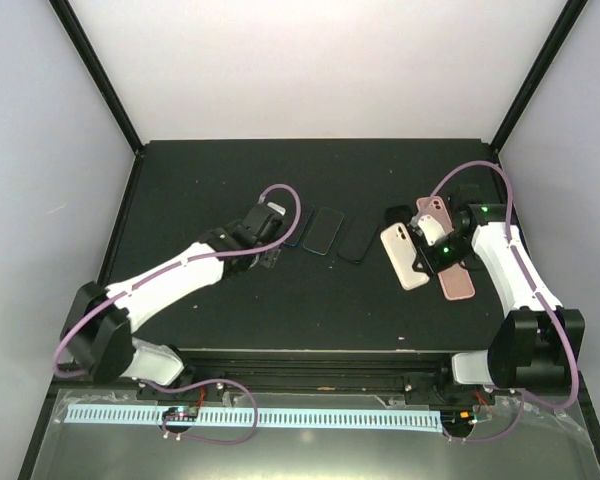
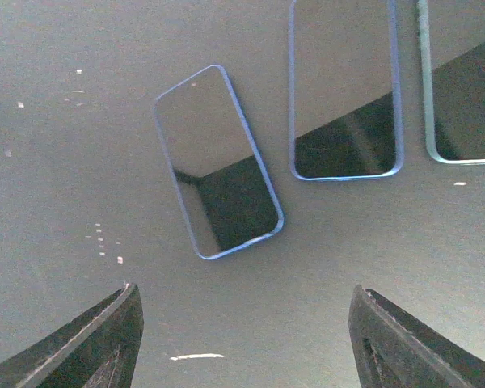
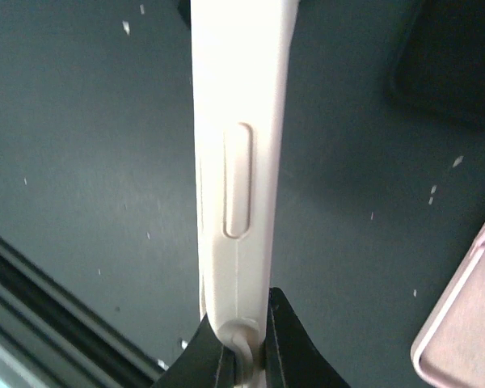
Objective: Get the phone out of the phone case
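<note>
Cream plastic fills my right wrist view: the cream phone case stands edge-on, and my right hand is pressed together on its lower end, pinching it between both fingers. A long, raised side button shows on the edge facing the camera. From above, the case is held off the tabletop on the right side, its back and camera cut-out turned upward. I cannot tell whether anything sits inside it. A pink case lies just beside it on the tabletop, and another pink one lies a little farther back.

My left hand is spread wide and holds nothing. Its two dark fingers hang apart above bare tabletop, touching nothing.

Just beyond those fingers lies the tilted phone, flat, screen up, with a blue rim and dark glass that mirrors the light. It rests left of centre on the tabletop, well apart from the cream case. Beside it a second blue-rimmed phone lies straighter, near but not touching, and a teal-rimmed phone lies past that at the edge of the view.
</note>
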`<move>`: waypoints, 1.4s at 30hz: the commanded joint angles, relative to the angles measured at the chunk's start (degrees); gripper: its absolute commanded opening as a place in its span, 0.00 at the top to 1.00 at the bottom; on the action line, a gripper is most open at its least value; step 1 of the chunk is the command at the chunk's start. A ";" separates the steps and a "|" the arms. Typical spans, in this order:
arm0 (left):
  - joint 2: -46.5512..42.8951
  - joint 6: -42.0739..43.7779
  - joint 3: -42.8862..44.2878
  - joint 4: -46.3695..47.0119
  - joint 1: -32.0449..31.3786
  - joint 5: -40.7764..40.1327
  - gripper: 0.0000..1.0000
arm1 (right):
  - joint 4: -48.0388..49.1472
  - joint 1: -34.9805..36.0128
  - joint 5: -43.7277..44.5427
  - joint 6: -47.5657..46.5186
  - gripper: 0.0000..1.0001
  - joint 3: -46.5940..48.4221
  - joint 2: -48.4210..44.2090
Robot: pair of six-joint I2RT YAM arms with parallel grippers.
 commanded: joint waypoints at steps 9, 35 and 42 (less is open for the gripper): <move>-18.32 -5.86 -7.86 4.77 0.42 15.62 0.01 | -9.02 -7.46 1.52 -8.90 0.99 -1.48 5.96; -25.10 -1.22 -4.68 -3.50 3.44 17.57 0.01 | -3.42 -17.04 2.07 -15.97 0.56 -2.40 19.05; -26.04 -0.78 -4.18 -4.75 5.62 16.32 0.01 | -6.19 -17.61 5.55 -19.40 0.53 2.99 14.13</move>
